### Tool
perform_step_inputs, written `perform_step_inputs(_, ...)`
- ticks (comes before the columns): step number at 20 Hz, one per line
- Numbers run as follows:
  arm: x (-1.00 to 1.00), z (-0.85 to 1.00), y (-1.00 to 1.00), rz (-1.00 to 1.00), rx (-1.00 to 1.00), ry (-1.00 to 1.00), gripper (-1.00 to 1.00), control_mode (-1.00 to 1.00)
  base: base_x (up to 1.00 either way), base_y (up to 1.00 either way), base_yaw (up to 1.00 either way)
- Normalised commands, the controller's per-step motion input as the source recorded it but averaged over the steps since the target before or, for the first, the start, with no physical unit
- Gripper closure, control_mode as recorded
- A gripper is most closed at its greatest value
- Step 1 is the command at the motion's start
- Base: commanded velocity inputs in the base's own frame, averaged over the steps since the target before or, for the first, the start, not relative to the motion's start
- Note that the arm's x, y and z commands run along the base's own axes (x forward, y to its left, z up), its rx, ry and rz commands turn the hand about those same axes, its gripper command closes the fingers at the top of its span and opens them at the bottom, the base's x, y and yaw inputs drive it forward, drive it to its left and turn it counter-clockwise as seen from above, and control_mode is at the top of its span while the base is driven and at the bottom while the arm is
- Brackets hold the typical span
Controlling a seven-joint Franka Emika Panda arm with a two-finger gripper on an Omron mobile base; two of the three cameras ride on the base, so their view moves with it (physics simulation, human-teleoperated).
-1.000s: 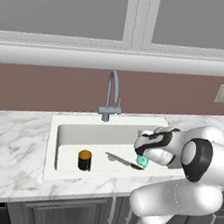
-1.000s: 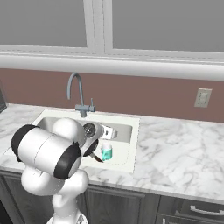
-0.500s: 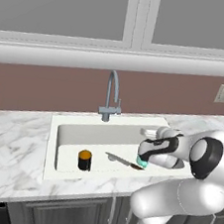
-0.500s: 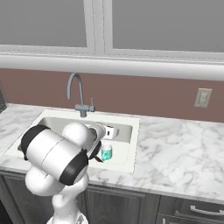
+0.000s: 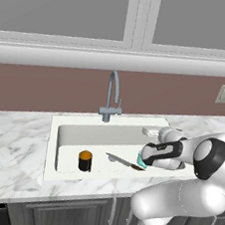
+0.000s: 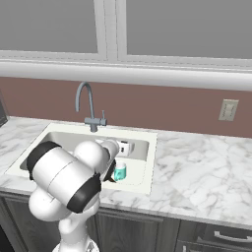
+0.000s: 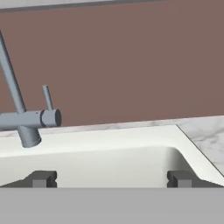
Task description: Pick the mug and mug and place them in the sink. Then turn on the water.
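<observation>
A simulated kitchen: a wide white sink (image 5: 72, 129) sunk in a marble counter (image 5: 13, 156) below a window; both mugs already sit inside the basin. The black mug with the orange inside (image 5: 84, 160) stands upright near the front left of the basin; the teal mug (image 6: 119, 172) stands toward the right end, just beside the robot's wrist; a knife (image 5: 123, 161) lies flat on the basin floor between the two.

The gripper (image 7: 111, 178) hangs over the right end of the sink, jaws spread as wide as they go and holding nothing; its two dark fingertips (image 7: 41, 178) frame bare basin wall.

By the look of it, only the water remains. The grey gooseneck faucet (image 5: 112, 97) rises from the back rim of the sink; in the hand view it stands to the left of the gripper and farther back, against the brown wall. Its slim lever (image 7: 47, 98) stands nearly upright beside the neck, long axis vertical, leaning slightly; so the open gripper would need to travel left and toward the wall to reach it.
</observation>
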Motion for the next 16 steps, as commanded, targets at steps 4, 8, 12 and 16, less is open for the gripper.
perform_step_inputs(4, -0.03, 0.13, 0.20, 0.00, 0.00, -0.02, -1.00, -1.00, 0.00, 0.00, 0.00)
perform_step_inputs(8, -0.07, 0.04, 0.24, 0.00, 0.00, -0.03, -1.00, -1.00, 0.00, 0.00, 0.00)
perform_step_inputs(12, -0.01, 0.06, 0.33, 0.00, 0.00, -0.05, -1.00, -1.00, 0.00, 0.00, 0.00)
perform_step_inputs(16, 0.00, 0.11, 0.41, 0.00, 0.00, -0.04, -1.00, -1.00, 0.00, 0.00, 0.00)
